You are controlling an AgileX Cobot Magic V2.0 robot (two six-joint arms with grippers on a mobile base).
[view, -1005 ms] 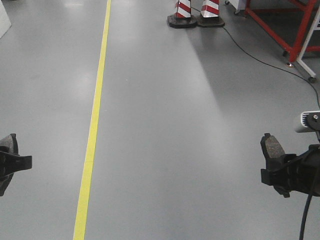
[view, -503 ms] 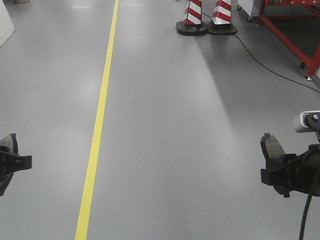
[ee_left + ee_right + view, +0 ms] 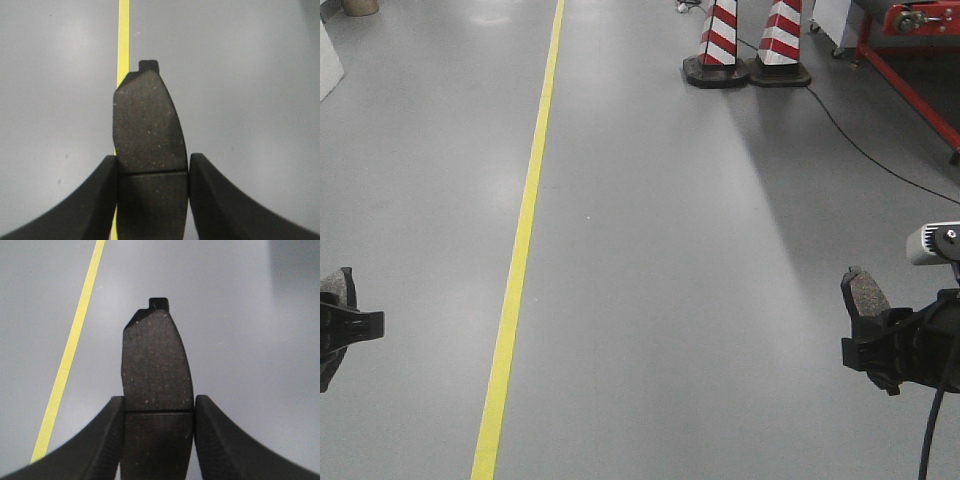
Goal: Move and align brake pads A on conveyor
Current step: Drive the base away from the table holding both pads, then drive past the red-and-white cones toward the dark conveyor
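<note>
Left pincer: clamping tight on dark grey curved oblong brake pad.
Right pincer: gripping second dark grey grooved brake pad.
Location: both pads hanging above grey floor, yellow floor line running between them.

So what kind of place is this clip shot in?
Most likely a factory or workshop floor: smooth grey floor with a yellow lane line, two red-and-white striped cones, and a red steel frame at the far right.
</note>
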